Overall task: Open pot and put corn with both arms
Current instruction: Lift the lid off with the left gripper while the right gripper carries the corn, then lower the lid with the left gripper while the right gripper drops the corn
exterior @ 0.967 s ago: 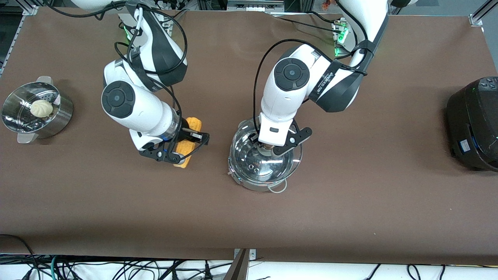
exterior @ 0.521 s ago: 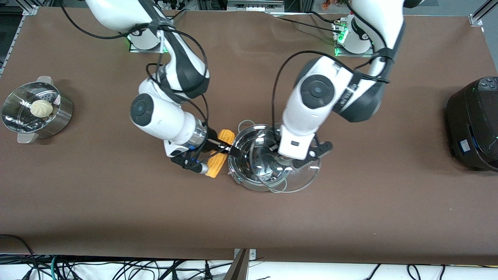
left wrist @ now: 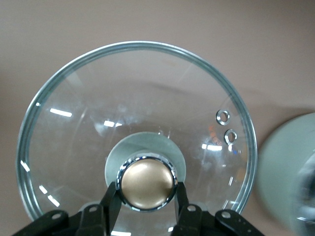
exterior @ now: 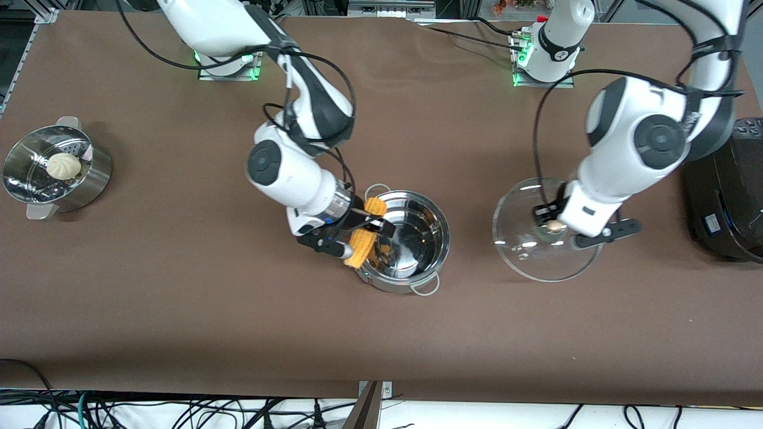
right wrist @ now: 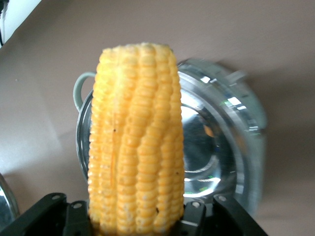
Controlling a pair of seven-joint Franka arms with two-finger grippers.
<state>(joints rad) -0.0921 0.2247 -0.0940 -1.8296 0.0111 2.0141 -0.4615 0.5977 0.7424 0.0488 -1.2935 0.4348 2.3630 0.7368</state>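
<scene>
**Corn at the rim, lid held clear**

The pot (exterior: pixel 405 239) stands open mid-table. The right gripper (exterior: pixel 357 229), clamped on the corn (exterior: pixel 365 238), hangs over the pot's rim at the right arm's end. The left gripper (exterior: pixel 557 226) grips the lid (exterior: pixel 524 250) by its knob (left wrist: pixel 147 182), toward the table's left-arm edge. Best carry the cob over the bowl's centre, lower, then release.

You see two arms in glossy white shells, each with round black caps at the joints and black bands wrapping the forearm. The left arm (exterior: pixel 641 140) carries a loose black cable looping along its wrist, as does the right arm (exterior: pixel 286 167), which shows a metallic ring at its wrist. Both bases glow green. Black brackets with small screws flank the fingers (left wrist: pixel 110 204).
</scene>
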